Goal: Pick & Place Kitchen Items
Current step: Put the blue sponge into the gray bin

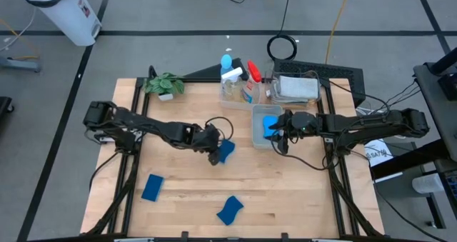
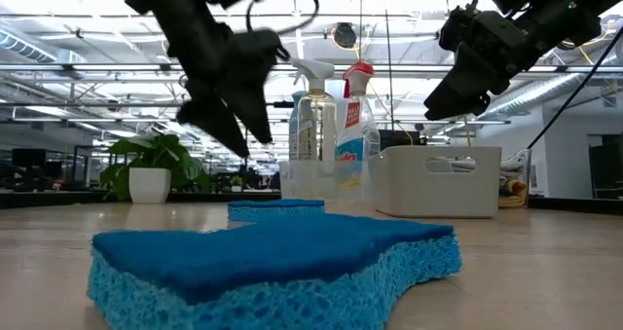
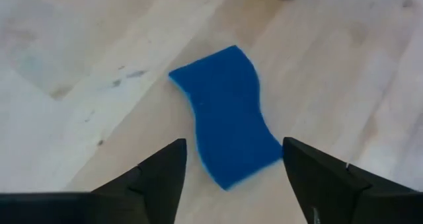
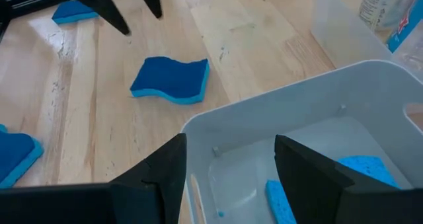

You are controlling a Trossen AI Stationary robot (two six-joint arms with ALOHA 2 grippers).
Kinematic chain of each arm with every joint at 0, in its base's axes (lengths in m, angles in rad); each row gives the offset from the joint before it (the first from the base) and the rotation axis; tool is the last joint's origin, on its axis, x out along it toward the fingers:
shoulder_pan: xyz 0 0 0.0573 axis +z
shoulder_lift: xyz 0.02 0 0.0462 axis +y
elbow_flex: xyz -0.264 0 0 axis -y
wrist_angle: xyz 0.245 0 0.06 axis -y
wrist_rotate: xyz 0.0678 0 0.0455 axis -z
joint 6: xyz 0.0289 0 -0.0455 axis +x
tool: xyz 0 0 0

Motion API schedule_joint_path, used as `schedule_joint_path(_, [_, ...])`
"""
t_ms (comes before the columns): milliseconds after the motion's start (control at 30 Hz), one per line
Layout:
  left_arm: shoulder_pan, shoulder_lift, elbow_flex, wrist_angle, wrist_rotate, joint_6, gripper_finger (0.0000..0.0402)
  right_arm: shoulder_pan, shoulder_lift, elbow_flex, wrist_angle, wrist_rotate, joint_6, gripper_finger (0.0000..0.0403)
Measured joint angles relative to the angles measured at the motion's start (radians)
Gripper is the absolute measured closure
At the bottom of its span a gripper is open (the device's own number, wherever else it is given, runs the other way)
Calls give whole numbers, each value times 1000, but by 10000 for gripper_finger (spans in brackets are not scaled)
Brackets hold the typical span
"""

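Note:
A wavy blue sponge (image 1: pixel 227 151) lies flat on the wooden table near its middle; it also shows in the left wrist view (image 3: pixel 228 115) and the right wrist view (image 4: pixel 172 78). My left gripper (image 1: pixel 214 153) hangs open above it (image 3: pixel 231 178), one finger on either side, clear of it (image 2: pixel 238 126). My right gripper (image 1: pixel 280 133) is open and empty (image 4: pixel 228 178) above a clear bin (image 1: pixel 258 136) that holds a blue sponge (image 4: pixel 360 166). Two more sponges (image 1: pixel 152 187) (image 1: pixel 230 210) lie flat near the table's near edge.
Spray bottles (image 1: pixel 232 74) with blue and red tops stand in a clear bin at the far edge. A white bin (image 1: pixel 296 88) stands to their right and a potted plant (image 1: pixel 164 85) to their left. Bare table lies between the near sponges.

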Motion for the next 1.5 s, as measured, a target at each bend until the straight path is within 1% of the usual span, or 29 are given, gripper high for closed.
schedule_joint_path(100, [11,57,0,37,9,0,123,0,0,0,0,0,0,206])
schedule_joint_path(233, [18,128,0,33,26,1,80,0,0,0,0,0,0,206])
schedule_joint_path(367, [18,174,0,58,69,38,47,0,0,0,0,0,0,206])
schedule_joint_path(500, [17,225,1,93,72,35,32,0,0,0,0,0,0,206])
schedule_joint_path(600, [16,257,5,85,65,39,36,0,0,0,-1,0,0,206])
schedule_joint_path(700, [16,271,6,64,62,68,70,0,0,0,0,0,0,206])
schedule_joint_path(800, [16,273,5,55,48,101,131,0,0,0,0,0,0,206])
schedule_joint_path(867, [17,267,3,56,44,121,184,0,0,0,0,0,0,206])
schedule_joint_path(967, [18,267,2,60,48,150,277,0,0,0,0,0,0,206])
schedule_joint_path(1067, [27,268,3,64,100,250,369,0,0,0,0,0,0,206])
schedule_joint_path(1100, [32,267,4,62,114,273,382,0,0,0,1,0,0,206])
schedule_joint_path(1167, [36,250,20,40,116,315,381,0,0,0,1,0,0,206])
schedule_joint_path(1200, [36,245,32,20,99,341,380,0,0,0,3,0,0,206])
schedule_joint_path(1333, [25,203,112,-111,-63,440,391,0,0,0,43,1,-9,206])
schedule_joint_path(1433, [10,172,178,-105,-173,541,389,0,2,0,95,0,-41,206])
schedule_joint_path(1500, [-4,170,192,-63,-201,659,386,0,10,0,133,-3,-70,206])
